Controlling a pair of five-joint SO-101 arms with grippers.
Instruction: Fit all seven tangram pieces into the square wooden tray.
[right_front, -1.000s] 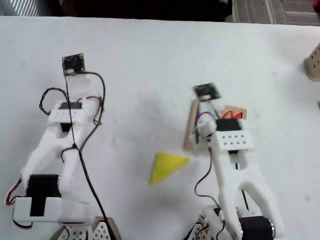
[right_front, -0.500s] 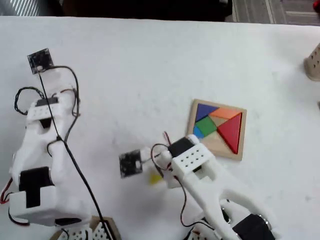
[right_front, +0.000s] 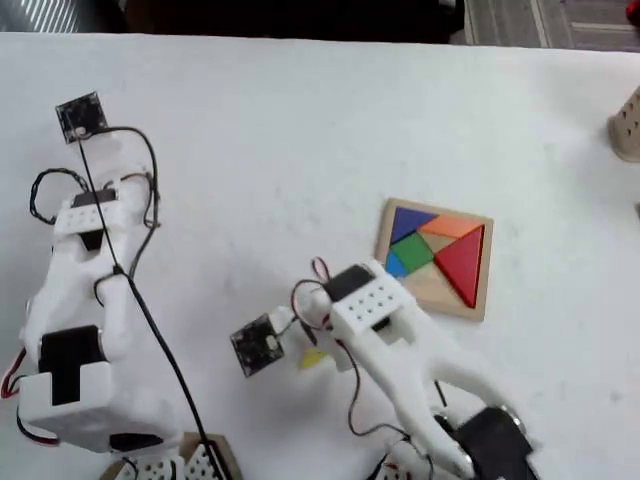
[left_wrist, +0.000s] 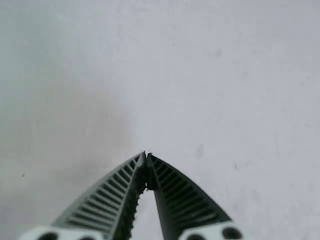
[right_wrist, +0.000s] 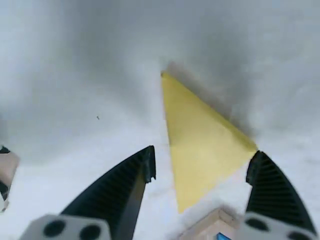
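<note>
Straddling the yellow triangle (right_wrist: 200, 130), the right gripper (right_wrist: 202, 159) holds its jaws wide apart, one finger on each side of the piece. The triangle is flat and plain yellow. It lies on the white table (right_front: 300, 130) near the near-left corner of the square wooden tray (right_front: 428, 288), apart from it. Beyond, the tray holds a red triangle (right_front: 463, 262), an orange piece (right_front: 450, 226), a blue piece (right_front: 408, 222) and a green piece (right_front: 412, 252) packed together, with bare wood at that near-left corner. Farther off on the other side, the left gripper (left_wrist: 146, 159) hangs over bare table, jaws together on nothing.
</note>
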